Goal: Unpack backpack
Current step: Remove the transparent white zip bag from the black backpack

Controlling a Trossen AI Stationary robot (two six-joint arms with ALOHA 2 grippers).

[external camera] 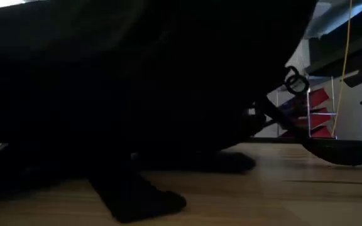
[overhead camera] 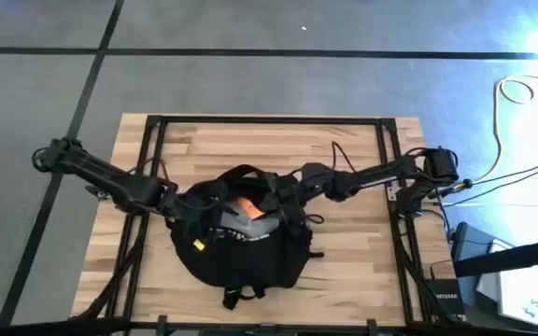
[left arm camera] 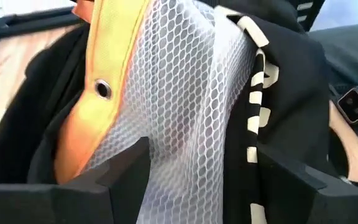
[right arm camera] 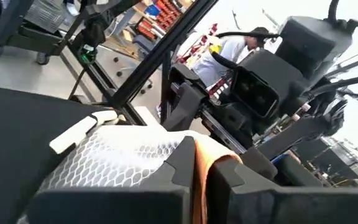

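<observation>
The black backpack (overhead camera: 241, 252) lies in the middle of the wooden table with its top open; in the low view its dark bulk (external camera: 137, 75) fills most of the picture. An orange and white-mesh cloth (overhead camera: 248, 210) shows in the opening. My left gripper (overhead camera: 194, 201) is at the opening's left side, open, with its fingers standing either side of the mesh cloth (left arm camera: 185, 106); whether they touch it I cannot tell. My right gripper (overhead camera: 283, 198) is at the opening's right side, shut on the cloth. My right gripper pinches the cloth's orange part (right arm camera: 199, 163) between its two fingers, next to the white mesh (right arm camera: 117, 158). The fingers come from the table's right side. One layer or several, I cannot tell. The rest of the cloth lies in the backpack's opening.
Black frame rails (overhead camera: 157, 131) run along the table's sides and far edge. Bare wood (overhead camera: 269, 145) lies beyond the backpack. Backpack straps trail on the table (external camera: 137, 201). Cables (overhead camera: 512, 93) and boxes (overhead camera: 521, 289) sit off the right edge. A person (right arm camera: 235, 46) is in the room behind.
</observation>
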